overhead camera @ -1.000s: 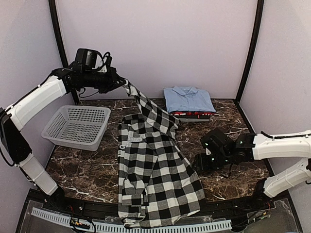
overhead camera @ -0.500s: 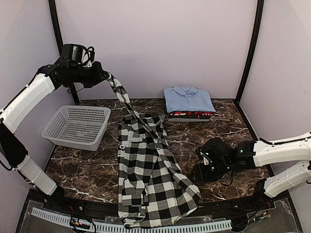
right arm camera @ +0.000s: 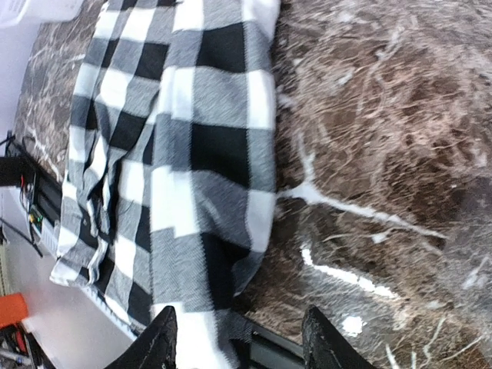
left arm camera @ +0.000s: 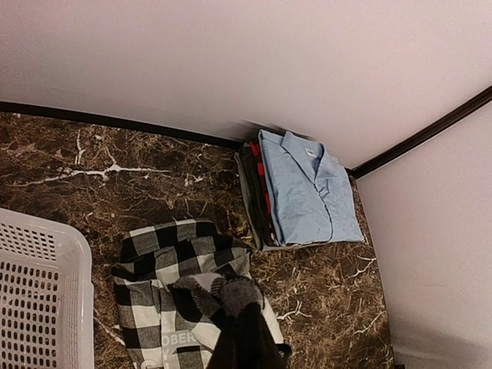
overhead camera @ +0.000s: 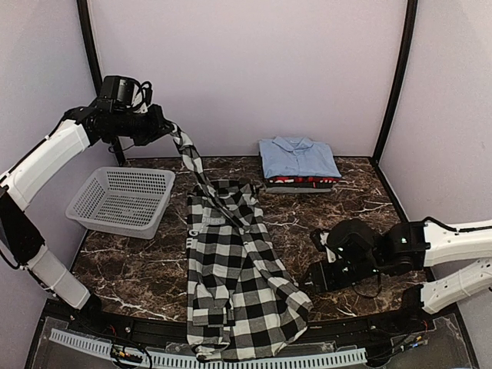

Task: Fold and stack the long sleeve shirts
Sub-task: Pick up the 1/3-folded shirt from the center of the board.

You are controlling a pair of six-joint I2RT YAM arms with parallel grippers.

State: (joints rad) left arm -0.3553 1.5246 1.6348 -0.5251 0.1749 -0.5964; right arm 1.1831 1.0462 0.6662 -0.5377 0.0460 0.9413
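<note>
The black-and-white check shirt [overhead camera: 238,284] lies along the middle of the table, its hem hanging over the near edge. My left gripper [overhead camera: 167,131] is shut on one sleeve [overhead camera: 196,165] and holds it high above the back left of the table; the sleeve hangs taut down to the shirt body. In the left wrist view the sleeve [left arm camera: 242,323] drapes from my jaws over the shirt [left arm camera: 165,269]. My right gripper [overhead camera: 314,278] is open and low beside the shirt's right edge [right arm camera: 231,154]. The folded light blue shirt [overhead camera: 298,157] lies on the red one [overhead camera: 307,181] at the back.
A grey perforated basket [overhead camera: 123,200] stands at the left, also in the left wrist view [left arm camera: 38,292]. The dark marble table [overhead camera: 361,200] has walls at the back and both sides. A toothed rail [overhead camera: 231,358] runs along the near edge.
My left gripper moved the sleeve to the left, pulling it taut and folding it back over the shirt. The right gripper moved slightly toward the near edge beside the shirt's hem.
</note>
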